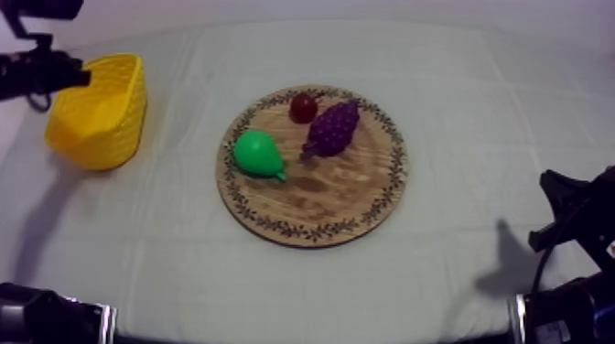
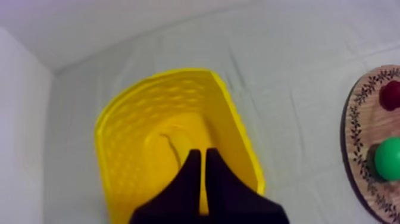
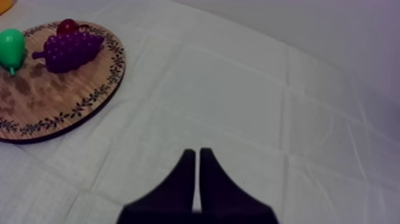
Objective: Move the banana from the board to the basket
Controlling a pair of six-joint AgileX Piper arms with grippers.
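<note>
Pressed together, hanging over the yellow basket (image 2: 128, 119): left gripper (image 2: 199, 154). Just past its fingertips, on the basket floor: banana (image 2: 175, 146), yellow on yellow and hard to pick out. Off to that gripper's side, apart from the basket: wooden board (image 1: 329, 197) carrying pear (image 1: 256, 153), grapes (image 1: 331, 128) and small red fruit (image 1: 303, 107). Between basket and board, creased grey-white cloth (image 1: 476, 110).

Likewise pressed together, low over the cloth, well apart from the board: right gripper (image 3: 196, 152).

From the left wrist, the basket's inside with the banana; from above, mostly its rim and outer wall.
</note>
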